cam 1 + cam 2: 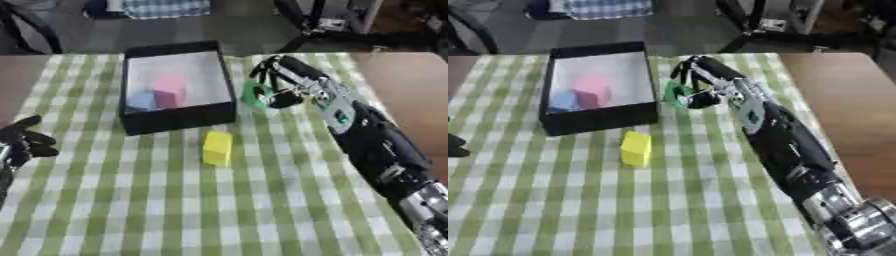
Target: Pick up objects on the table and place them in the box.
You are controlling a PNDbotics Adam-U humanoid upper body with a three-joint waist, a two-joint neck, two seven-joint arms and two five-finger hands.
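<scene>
A black box (pixel 178 118) with a white floor stands at the back of the checked cloth; pink (pixel 168 86) and light blue (pixel 142 100) blocks lie inside it. A yellow block (pixel 217 148) stands on the cloth just in front of the box. My right hand (pixel 282 77) is to the right of the box, fingers curled round a green block (pixel 255 95) held just off the box's right wall. My left hand (pixel 24 139) hovers at the left edge, fingers relaxed and holding nothing.
The green-and-white checked cloth (pixel 175 210) covers most of the brown table (pixel 411 85), which shows bare at the right. Dark chair legs and furniture stand beyond the far edge.
</scene>
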